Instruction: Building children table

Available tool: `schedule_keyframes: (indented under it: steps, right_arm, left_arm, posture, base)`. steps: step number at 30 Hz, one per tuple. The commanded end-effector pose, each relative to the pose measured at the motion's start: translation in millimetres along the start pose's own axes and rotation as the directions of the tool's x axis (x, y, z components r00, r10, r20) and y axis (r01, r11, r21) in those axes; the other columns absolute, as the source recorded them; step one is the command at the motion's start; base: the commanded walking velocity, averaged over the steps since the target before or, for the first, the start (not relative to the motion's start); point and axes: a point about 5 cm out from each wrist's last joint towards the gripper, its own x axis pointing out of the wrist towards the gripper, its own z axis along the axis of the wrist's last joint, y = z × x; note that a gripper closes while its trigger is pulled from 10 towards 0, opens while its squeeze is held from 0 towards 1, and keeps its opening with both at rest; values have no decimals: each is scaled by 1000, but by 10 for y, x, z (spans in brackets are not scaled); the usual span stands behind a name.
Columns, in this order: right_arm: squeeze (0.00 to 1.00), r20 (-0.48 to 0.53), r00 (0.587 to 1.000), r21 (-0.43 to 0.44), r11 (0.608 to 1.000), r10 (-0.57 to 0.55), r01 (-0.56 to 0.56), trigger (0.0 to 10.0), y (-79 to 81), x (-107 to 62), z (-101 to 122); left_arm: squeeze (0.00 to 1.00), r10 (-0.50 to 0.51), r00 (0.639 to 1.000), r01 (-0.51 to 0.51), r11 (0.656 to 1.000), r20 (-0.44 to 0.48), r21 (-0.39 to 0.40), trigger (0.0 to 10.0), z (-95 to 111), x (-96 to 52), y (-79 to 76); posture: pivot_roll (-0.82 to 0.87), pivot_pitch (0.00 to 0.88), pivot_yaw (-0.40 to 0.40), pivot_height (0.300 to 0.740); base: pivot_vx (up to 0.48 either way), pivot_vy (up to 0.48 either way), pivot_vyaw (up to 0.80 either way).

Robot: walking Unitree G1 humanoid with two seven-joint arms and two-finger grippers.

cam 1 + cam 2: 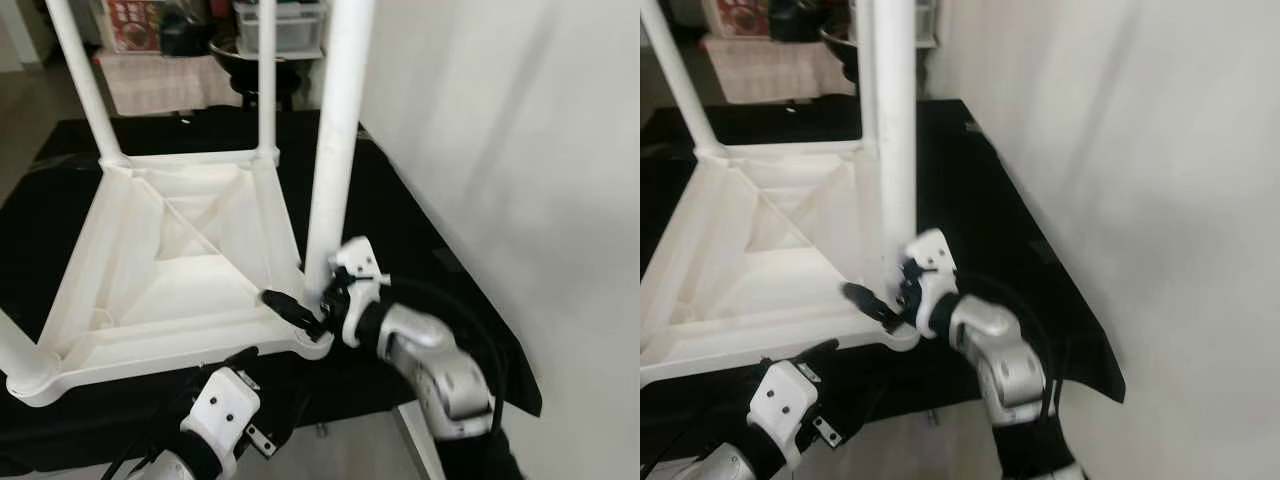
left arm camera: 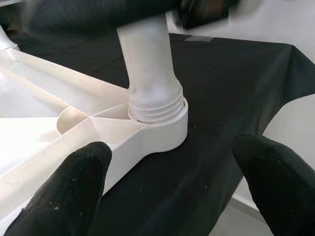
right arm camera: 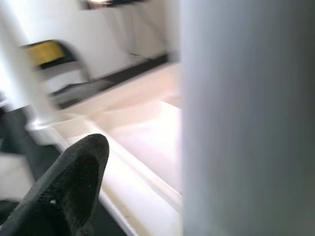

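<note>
Tabletop (image 1: 170, 270): white plastic, lying upside down on a black cloth (image 1: 400, 210) that covers the work surface; underside ribs face up.
Far legs: two (image 1: 85, 80) (image 1: 267, 75) stand upright in the far corner sockets.
Near-left leg (image 1: 15, 355): seated in the near-left corner, only its lower part in frame.
Near-right leg (image 1: 335, 130): upright in the near-right socket (image 2: 165, 128); threads still show above the socket rim in the left wrist view, so I judge it not fully screwed home.
Right gripper (image 1: 310, 305): at the base of the near-right leg, just above the socket, reaching in from the right. One finger (image 1: 290, 305) lies on the tabletop side of the leg; the other is hidden behind it. Looks set around the leg, but whether it is clamped I cannot tell.
Left gripper (image 2: 172, 182): low at the near edge, just below the near-right corner, pointing at the socket; fingers (image 2: 74, 187) spread wide, holding nothing.
Wall (image 1: 520, 150): white, close on the right of the cloth.
Progress: all four legs are in place. By my reading the job is late-stage.
Left to do: turn the near-right leg until the threads vanish, check the others, flip the table upright.
</note>
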Motion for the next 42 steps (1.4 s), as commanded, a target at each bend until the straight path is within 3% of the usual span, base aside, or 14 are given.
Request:
schedule_keyframes:
  steps: [1, 5, 6, 10, 11, 14, 15, 27, 35, 36, 37, 38, 40, 42]
  right_arm:
    - [1000, -5, 990, -7, 990, 143, -143, 10000, 48, 4, -57]
    - [906, -28, 970, -39, 969, 242, -243, 10000, 38, -18, -76]
    - [0, -44, 953, -42, 952, 301, -303, 10000, -9, -24, -68]
    - [0, -65, 929, -47, 929, 363, -366, 10000, -136, -17, -20]
    - [0, -60, 925, -42, 925, 375, -378, 7176, -204, -2, 20]
    - [0, -54, 921, -39, 921, 386, -388, 7176, -246, 7, 46]
    - [0, -48, 917, -33, 917, 396, -398, 0, -279, 9, 66]
    - [0, -36, 939, -59, 938, 341, -342, 0, -332, -128, 56]
    - [0, -24, 996, 35, 996, -82, 83, 0, -259, -310, -128]
    - [0, -72, 912, 63, 911, -403, 407, 0, -221, -362, -274]
    - [0, -72, 912, 63, 911, -403, 407, 0, -221, -362, -274]
    - [0, -106, 833, 58, 833, -543, 550, 0, -95, -388, -375]
    - [0, -128, 788, 49, 789, -603, 612, 0, -3, -376, -435]
    - [0, -132, 780, 39, 783, -611, 620, 0, 30, -345, -453]
  left_arm:
    - [0, -4, 1000, 4, 1000, -10, -16, 10000, -35, -3, -38]
    - [0, -3, 1000, 3, 1000, -10, -16, 10000, -37, -7, -41]
    - [0, -2, 1000, 2, 1000, -11, -16, 10000, -38, -11, -44]
    - [0, -1, 1000, 0, 1000, -13, -16, 10000, -38, -24, -51]
    - [0, -1, 1000, 1, 1000, -15, -17, 10000, -38, -30, -55]
    - [0, -2, 1000, 1, 1000, -15, -17, 10000, -37, -34, -57]
    - [0, -2, 1000, 2, 1000, -16, -17, 10000, -36, -36, -60]
    - [0, -3, 1000, 3, 1000, -14, -21, 10000, -19, -43, -73]
    - [0, 0, 1000, 0, 1000, -12, -19, 10000, -20, -50, -46]
    - [0, -2, 1000, 2, 1000, -12, -18, 10000, -22, -51, -34]
    - [0, -2, 1000, 2, 1000, -12, -18, 10000, -22, -51, -34]
    - [0, -7, 1000, 7, 1000, -13, -16, 10000, -25, -46, -27]
    - [0, -13, 1000, 13, 1000, -14, -13, 10000, -34, -37, -18]
    - [0, -18, 1000, 18, 1000, -16, -10, 10000, -41, -27, -13]
  posture:
    - [34, 103, -93, 740]
    - [38, 104, -92, 740]
    - [42, 104, -93, 740]
    - [47, 106, -93, 740]
    - [49, 109, -92, 740]
    - [49, 109, -92, 740]
    - [51, 112, -92, 740]
    - [42, 125, -97, 740]
    - [24, 128, -87, 740]
    - [6, 128, -73, 740]
    - [6, 128, -73, 740]
    - [9, 125, -62, 740]
    - [2, 115, -57, 740]
    - [14, 109, -66, 740]
  base:
    - [0, 0, 0]
    - [0, 0, 0]
    - [0, 0, 0]
    - [0, 0, 0]
    - [0, 0, 0]
    - [0, 0, 0]
    - [0, 0, 0]
    - [0, 0, 0]
    - [0, 0, 0]
    - [0, 0, 0]
    - [0, 0, 0]
    - [0, 0, 0]
    - [0, 0, 0]
    - [0, 0, 0]
